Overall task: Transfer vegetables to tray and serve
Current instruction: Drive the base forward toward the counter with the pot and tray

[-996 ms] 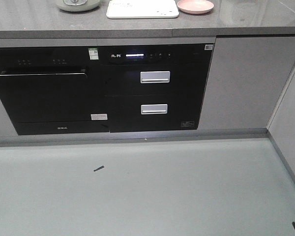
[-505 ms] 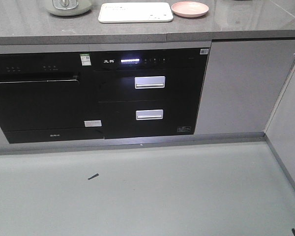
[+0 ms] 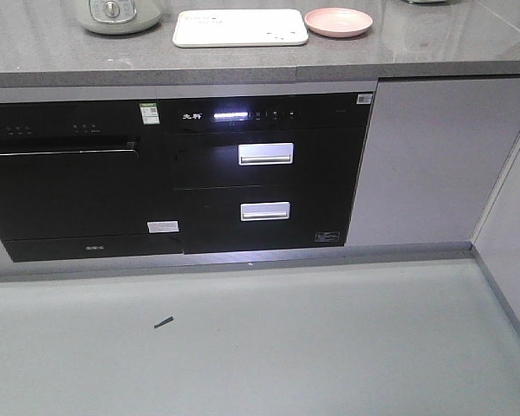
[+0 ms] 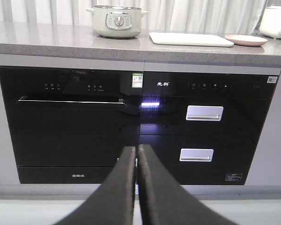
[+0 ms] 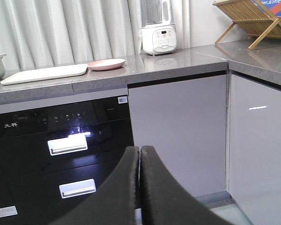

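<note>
On the front view, at the upper left, a pale green cooker pot [image 3: 113, 13] stands on a grey countertop [image 3: 433, 52]. To its right, at top centre, the cream tray [image 3: 240, 27] lies flat on the counter. Right up against the tray's right end sits a round pink plate [image 3: 338, 21].

Below the counter from left to right are a black oven-like appliance [image 3: 65, 199] with a long bar handle, a black drawer unit [image 3: 329, 173] with two silver handles and a lit display strip, and a plain pale cabinet door [image 3: 425, 160]. A small dark scrap [image 3: 164, 322] lies on the floor at lower left.

On the left wrist view, the left gripper [image 4: 136, 149] rises from bottom centre, its two black fingers pressed together and holding nothing. The tray shows on the counter right of centre, near the top.

On the right wrist view, the right gripper [image 5: 139, 149] is also pressed together and empty. The tray lies on the counter at the left. A white blender [image 5: 158, 28] stands at top centre, and a wooden rack [image 5: 253, 18] at upper right.
</note>
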`<state>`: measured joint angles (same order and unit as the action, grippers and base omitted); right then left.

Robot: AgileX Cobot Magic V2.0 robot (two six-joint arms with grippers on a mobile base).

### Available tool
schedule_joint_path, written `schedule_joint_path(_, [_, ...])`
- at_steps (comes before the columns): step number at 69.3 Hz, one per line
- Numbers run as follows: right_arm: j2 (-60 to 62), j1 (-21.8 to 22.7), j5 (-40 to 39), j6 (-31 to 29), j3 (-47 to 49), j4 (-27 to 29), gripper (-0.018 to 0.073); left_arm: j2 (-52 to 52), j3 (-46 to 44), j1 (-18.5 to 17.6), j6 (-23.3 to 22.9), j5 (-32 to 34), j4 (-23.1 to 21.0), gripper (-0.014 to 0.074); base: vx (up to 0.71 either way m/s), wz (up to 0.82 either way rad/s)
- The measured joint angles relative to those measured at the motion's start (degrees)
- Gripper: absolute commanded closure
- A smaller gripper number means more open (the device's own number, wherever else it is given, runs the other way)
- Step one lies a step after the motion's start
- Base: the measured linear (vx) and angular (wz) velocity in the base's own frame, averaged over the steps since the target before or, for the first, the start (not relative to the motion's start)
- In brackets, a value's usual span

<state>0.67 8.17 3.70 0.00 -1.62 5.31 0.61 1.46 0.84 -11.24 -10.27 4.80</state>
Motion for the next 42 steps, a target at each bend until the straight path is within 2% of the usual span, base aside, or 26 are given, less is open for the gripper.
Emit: schedule_joint_path(42, [0.0, 0.0, 0.0, 0.0, 0.0, 0.0, 0.0565, 0.0, 0.0, 0.0, 0.0, 0.0, 0.0, 0.0602, 0.07, 0.0])
